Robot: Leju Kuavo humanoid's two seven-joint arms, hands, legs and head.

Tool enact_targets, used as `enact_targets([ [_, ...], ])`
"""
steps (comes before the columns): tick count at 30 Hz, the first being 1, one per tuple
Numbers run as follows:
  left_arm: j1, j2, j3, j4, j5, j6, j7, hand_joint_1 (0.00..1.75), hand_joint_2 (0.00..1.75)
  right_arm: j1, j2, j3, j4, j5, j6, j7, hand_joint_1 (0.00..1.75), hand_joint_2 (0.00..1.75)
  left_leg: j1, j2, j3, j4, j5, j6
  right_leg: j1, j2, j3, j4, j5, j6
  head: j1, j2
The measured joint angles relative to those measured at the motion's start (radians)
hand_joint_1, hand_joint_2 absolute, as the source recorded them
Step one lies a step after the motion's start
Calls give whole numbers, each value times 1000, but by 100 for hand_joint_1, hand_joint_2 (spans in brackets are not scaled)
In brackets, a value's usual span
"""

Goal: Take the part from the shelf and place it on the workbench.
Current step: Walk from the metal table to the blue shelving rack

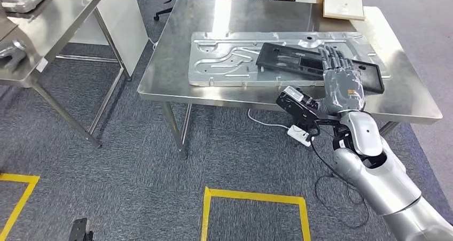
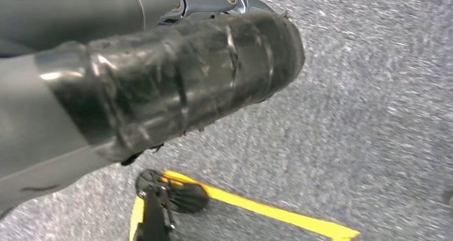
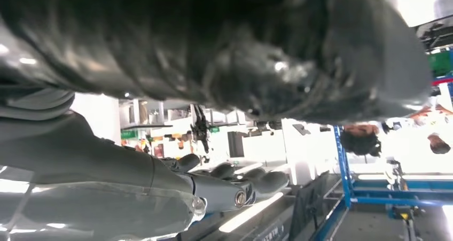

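Setting: grey carpet floor [image 1: 133, 161] with yellow tape lines [image 1: 251, 198]; a steel tabletop [image 1: 176, 64] stood ahead, a second steel table [image 1: 59, 22] off to the left.
Part: the black flat part [image 1: 299, 59] lay on the tabletop, resting across a large stamped metal panel [image 1: 224, 59] and overhanging it toward the right.
Right robot hand: the right robot hand [image 1: 337, 75] was open over the part's near right portion, fingers extended, not gripping it; whether it rested there or touched the part at all could not be told.
Left robot hand: the left robot hand [image 2: 160, 86] hung over the carpet; its fingers were hidden, state undetermined.
Surroundings: a cardboard box [image 1: 342, 3] sat at the far edge.
Progress: judged nearly complete; the part was down on the tabletop, with the right hand already open and holding nothing.
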Motion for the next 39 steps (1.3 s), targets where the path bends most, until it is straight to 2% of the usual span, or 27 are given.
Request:
enact_targets([
  [1, 0, 0, 0, 0, -1, 2, 0, 0, 0, 0, 0, 0, 1, 0, 0, 0, 0, 0, -4, 0, -16, 1, 11, 2, 2, 0, 3, 37, -1, -2, 0, 0],
  [2, 1, -1, 0, 0, -2, 3, 0, 0, 0, 0, 0, 0, 1, 0, 0, 0, 0, 0, -8, 0, -32, 2, 23, 2, 3, 0, 20, 46, 19, -6, 0, 0],
  [3, 1, -1, 0, 0, -2, 5, 0, 0, 0, 0, 0, 0, 1, 0, 0, 0, 0, 0, -11, 0, -48, 4, 35, 2, 6, 0, 54, 22, 47, -11, 0, 0],
  [4, 1, -2, 0, 0, -2, 6, 0, 0, 0, -1, 0, 0, 1, 0, 0, 0, 0, 0, -14, 0, -63, 8, 45, 1, 9, 0, 101, -30, 65, -19, 0, 0],
  [6, 2, -2, 0, 0, -2, 7, 0, 0, 0, -3, -1, 0, 0, 1, 0, 0, 0, 0, -18, -1, -83, 14, 63, -4, 19, 0, 200, -166, 52, -32, -1, 0],
  [7, 2, -2, 0, 0, -2, 8, 0, 0, 0, -6, -2, 0, -1, 1, 0, 1, 0, 0, -18, -1, -87, 15, 71, -8, 24, 0, 229, -213, 37, -35, 0, 0],
  [8, 3, -3, 0, 0, -2, 8, 0, 0, 0, -7, -2, -1, -2, 2, 0, 1, 0, 0, -17, -1, -89, 14, 80, -12, 27, 0, 240, -238, 29, -37, 0, 0],
  [11, 5, -3, 0, 0, -2, 9, 0, 0, 0, -9, -3, -1, -2, 3, 0, 1, 0, 0, -13, -2, -93, 8, 100, -21, 28, 0, 231, -247, 45, -42, 1, 0],
  [16, 6, -3, 0, 1, -2, 9, 0, 0, 0, -10, -3, -1, -1, 3, 0, 1, 0, 0, -15, -4, -101, 11, 95, -26, 21, -4, 221, -253, 59, -46, 3, 0],
  [17, 6, -3, 0, 1, -2, 9, 0, 0, 0, -10, -3, -1, -1, 3, 0, 1, 0, 0, -13, -4, -110, 25, 70, -29, 20, -5, 215, -254, 67, -49, 3, 0],
  [19, 6, -4, 0, 1, -2, 8, 0, 0, 0, -11, -3, -1, -3, 3, -1, 1, 0, 0, 1, -3, -140, 173, -31, -49, 16, -7, 166, -253, 109, -53, 1, 0],
  [20, 6, -4, 0, 1, -2, 8, -1, 0, 0, -11, -3, -1, -4, 3, -1, 1, 0, 0, 8, -3, -142, 237, -62, -60, 13, -7, 135, -251, 132, -54, -1, 0],
  [21, 6, -5, 0, 1, -2, 7, 0, 0, 0, -11, -3, -1, -6, 3, -2, 0, 0, 0, 15, -3, -124, 275, -68, -69, 10, -7, 104, -248, 154, -50, -1, 0],
  [22, 5, -5, 0, 1, -2, 7, 0, 0, 0, -11, -4, -1, -8, 4, -2, -1, 0, 0, 19, -3, -80, 231, -45, -72, 8, -6, 86, -244, 165, -45, -1, 0],
  [23, 4, -5, 0, 1, -3, 7, 1, 0, 0, -10, -4, -1, -13, 6, -2, -3, 0, 0, 20, -3, -23, 163, -45, -74, 6, -6, 71, -239, 174, -38, -2, 0],
  [24, 3, -5, 0, 1, -4, 7, 2, 0, 0, -9, -6, -1, -18, 9, -3, -6, 0, 0, 20, -5, 28, 94, -57, -73, 5, -6, 60, -234, 183, -31, -2, 0],
  [25, 2, -5, 0, 1, -6, 7, 4, 0, 0, -8, -7, -1, -23, 13, -4, -8, 0, 0, 18, -7, 64, 42, -73, -69, 5, -6, 55, -232, 191, -24, -2, 0],
  [26, 2, -5, 0, 1, -7, 7, 6, 0, 0, -7, -8, -1, -27, 16, -6, -11, 0, 0, 15, -8, 80, 12, -87, -64, 5, -7, 54, -233, 200, -17, -3, 0],
  [28, 3, -5, 0, 1, -9, 8, 9, 0, 0, -4, -8, -1, -31, 20, -9, -14, 0, 0, 13, -8, 71, 5, -75, -47, 4, -7, 54, -238, 214, -4, -4, 0],
  [29, 3, -5, 0, 1, -9, 8, 10, 0, 0, -2, -8, -1, -32, 20, -11, -15, 0, 0, 13, -5, 64, 3, -64, -38, 2, -5, 48, -230, 203, 0, -4, 0],
  [30, 3, -5, 0, 1, -10, 9, 11, 0, 0, 0, -8, -1, -32, 21, -12, -16, 0, 0, 13, -2, 54, 1, -51, -29, 1, -3, 38, -207, 171, 3, -2, 0],
  [33, 2, -5, 0, 1, -12, 9, 12, 0, 0, 2, -8, -1, -32, 17, -15, -24, 0, 0, 8, 2, 10, 0, -10, -12, 0, -1, -4, -48, 16, 4, 0, 0],
  [34, 2, -5, 0, 1, -13, 9, 12, 0, 0, 3, -8, -1, -32, 8, -17, -30, 0, 0, 5, 3, -9, 0, 4, -10, 0, 0, -10, 10, -10, 5, 0, 0],
  [35, 2, -6, 0, 1, -13, 9, 12, 0, 0, 4, -8, -1, -32, -3, -21, -39, 0, 0, 3, 3, -28, 1, 18, -10, 0, 0, -4, 46, -11, 4, 0, 0],
  [36, 2, -6, 0, 1, -13, 9, 12, 0, 0, 6, -7, -1, -31, -14, -26, -48, 0, 0, 0, 3, -48, 2, 32, -10, 0, 0, 14, 57, 6, 3, 0, 0],
  [38, 2, -6, 0, 1, -13, 8, 12, 0, 0, 6, -6, -1, -31, -29, -36, -64, 0, 0, -3, 2, -84, 5, 60, -13, 1, 0, 101, -17, 52, -4, 0, 0],
  [39, 2, -7, 0, 1, -13, 9, 12, 0, 0, 3, -5, -1, -31, -33, -40, -68, 0, 0, -5, 1, -98, 8, 71, -16, 4, 0, 162, -95, 47, -9, 0, 0],
])
